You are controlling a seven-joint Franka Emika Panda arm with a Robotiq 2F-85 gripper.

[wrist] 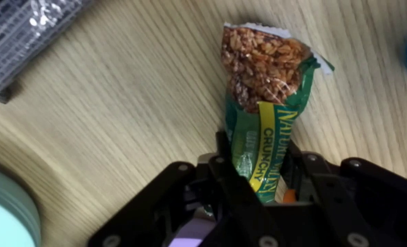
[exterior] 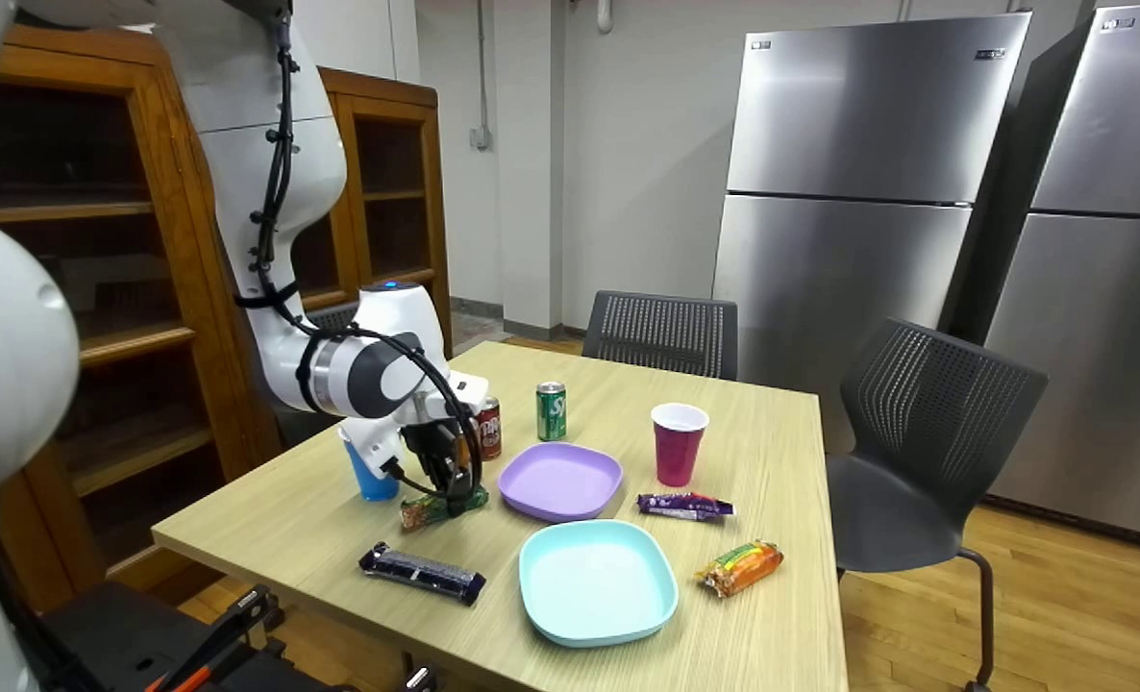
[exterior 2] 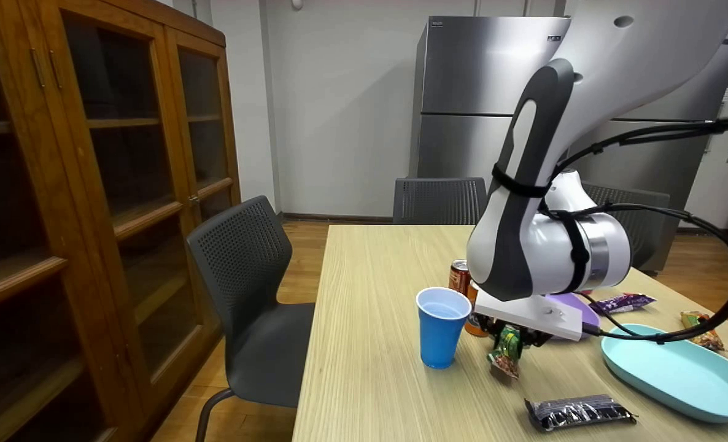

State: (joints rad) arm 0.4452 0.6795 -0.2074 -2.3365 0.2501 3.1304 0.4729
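Note:
A green Nature Valley granola bar (wrist: 265, 72) with a clear end lies lengthwise between the black fingers of my gripper (wrist: 256, 145) in the wrist view. Both fingers press against its long sides, and its other end is hidden behind the gripper body. In an exterior view the bar (exterior: 423, 512) sticks out on either side of the gripper (exterior: 455, 495), low at the table. Its near end (exterior 2: 506, 353) shows under the wrist in an exterior view; whether it touches the wood I cannot tell. A purple plate (exterior: 560, 478) is close beside the gripper.
A blue cup (exterior 2: 442, 328), a red-brown can (exterior: 489, 430) and an orange can (exterior 2: 474, 314) stand near the gripper. A dark wrapped bar (exterior: 422, 573) and a turquoise plate (exterior: 597, 581) lie towards the front. Farther off are a green can (exterior: 551, 411), red cup (exterior: 677, 452) and wrapped snacks.

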